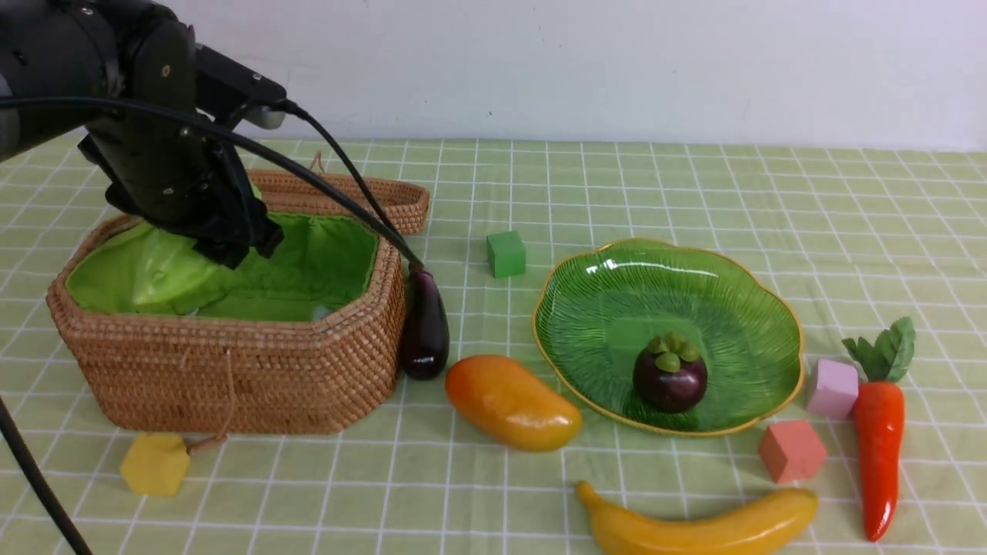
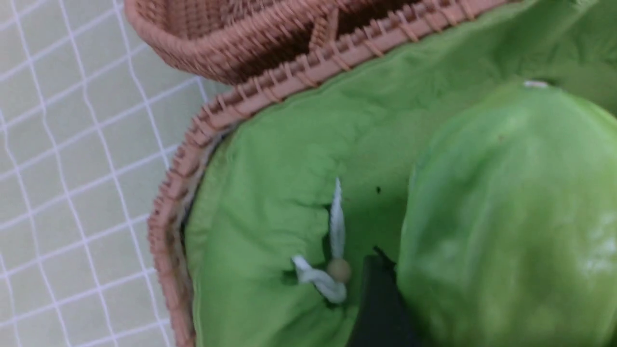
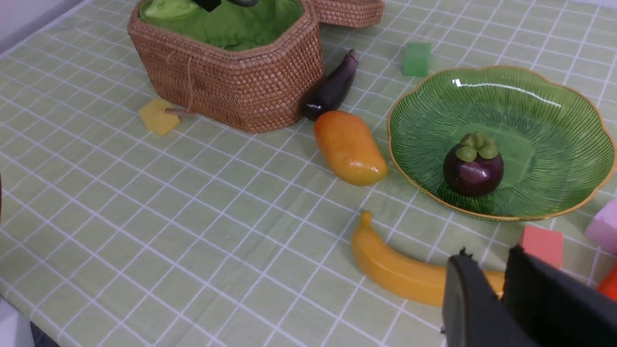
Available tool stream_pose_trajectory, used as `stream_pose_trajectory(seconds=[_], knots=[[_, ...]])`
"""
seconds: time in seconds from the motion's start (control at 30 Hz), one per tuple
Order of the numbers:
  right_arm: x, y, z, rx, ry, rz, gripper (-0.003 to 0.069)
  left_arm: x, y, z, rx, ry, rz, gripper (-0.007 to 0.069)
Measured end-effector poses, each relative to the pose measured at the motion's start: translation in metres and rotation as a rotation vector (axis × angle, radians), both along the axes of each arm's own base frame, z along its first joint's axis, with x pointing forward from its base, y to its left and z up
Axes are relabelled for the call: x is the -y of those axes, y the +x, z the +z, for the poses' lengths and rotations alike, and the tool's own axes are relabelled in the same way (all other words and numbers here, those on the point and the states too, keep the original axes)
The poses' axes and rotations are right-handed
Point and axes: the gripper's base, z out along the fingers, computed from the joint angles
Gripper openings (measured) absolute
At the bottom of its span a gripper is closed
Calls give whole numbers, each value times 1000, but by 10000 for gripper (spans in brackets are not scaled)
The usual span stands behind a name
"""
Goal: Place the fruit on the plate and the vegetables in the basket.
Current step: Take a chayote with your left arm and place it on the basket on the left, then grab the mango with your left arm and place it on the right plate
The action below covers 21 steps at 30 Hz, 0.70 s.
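Note:
My left gripper point(image 1: 231, 248) hangs over the wicker basket point(image 1: 231, 339), shut on the light green gourd point(image 1: 166, 276) just above the green lining. In the left wrist view the gourd point(image 2: 506, 217) fills the right part of the frame beside one black finger point(image 2: 381, 308). The eggplant point(image 1: 424, 327) leans on the basket's right wall. Between basket and plate point(image 1: 617, 308) lies the mango point(image 1: 509, 401), with the banana point(image 1: 694, 526) in front of the plate. The mangosteen point(image 1: 669, 375) sits on the plate. At the far right lies the carrot point(image 1: 879, 455). My right gripper point(image 3: 489, 270) hovers outside the front view, jaws nearly together, holding nothing.
The flat woven lid point(image 1: 347, 196) lies behind the basket. Small cubes are scattered about: green point(image 1: 506, 253) behind the plate, yellow point(image 1: 154, 462) in front of the basket, pink point(image 1: 833, 388) and salmon point(image 1: 792, 450) between plate and carrot. A white wall is at the back.

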Motion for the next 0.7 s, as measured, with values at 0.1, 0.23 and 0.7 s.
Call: stream_pose_trajectory(seconds=[0.1, 0.23, 0.7], knots=[[0, 0, 0, 8, -12, 6, 123, 0, 1, 0, 4, 4, -3, 465], [0, 0, 0, 10, -17, 9, 123, 0, 2, -4, -9, 9, -2, 561], [0, 0, 0, 24, -37, 20, 127, 22, -26, 33, 37, -105, -44, 491]])
